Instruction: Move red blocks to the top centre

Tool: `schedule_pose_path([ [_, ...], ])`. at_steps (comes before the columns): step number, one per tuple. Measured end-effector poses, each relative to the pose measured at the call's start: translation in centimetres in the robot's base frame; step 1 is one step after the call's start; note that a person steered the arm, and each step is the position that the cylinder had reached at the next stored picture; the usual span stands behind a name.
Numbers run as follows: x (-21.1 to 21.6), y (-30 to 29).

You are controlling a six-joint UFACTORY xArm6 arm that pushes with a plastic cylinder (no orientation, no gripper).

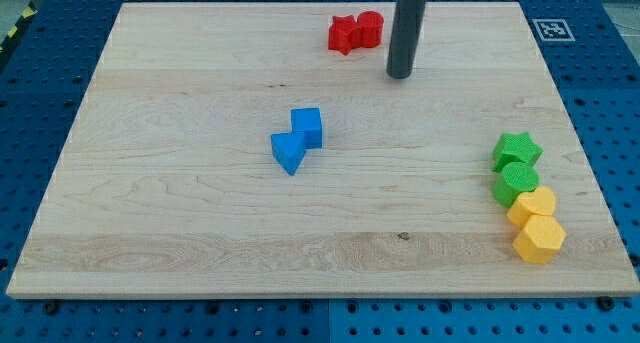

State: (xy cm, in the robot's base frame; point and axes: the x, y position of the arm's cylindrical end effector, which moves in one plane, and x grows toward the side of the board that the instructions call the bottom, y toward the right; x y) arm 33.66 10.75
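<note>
Two red blocks sit touching near the view's top centre: a red star-shaped block [344,35] on the left and a red round block [370,28] on the right. My tip [400,75] is just right of and below the red pair, apart from them by a small gap. The dark rod rises from the tip to the view's top edge.
Two blue blocks touch near the board's middle: a blue cube [308,126] and a blue block [287,151]. At the view's right, a green star [517,150], a green round block [515,182], a yellow block [532,207] and a yellow hexagon [540,240] form a column near the board edge [600,183].
</note>
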Motion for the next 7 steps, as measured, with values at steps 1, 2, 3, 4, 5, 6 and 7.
schedule_pose_path([
  [1, -0.2, 0.2],
  [2, -0.2, 2.4],
  [3, -1.6, 2.8],
  [4, -4.7, 2.4],
  [5, -6.7, -0.4],
  [6, -6.7, -3.5],
  [7, -6.7, -5.2],
])
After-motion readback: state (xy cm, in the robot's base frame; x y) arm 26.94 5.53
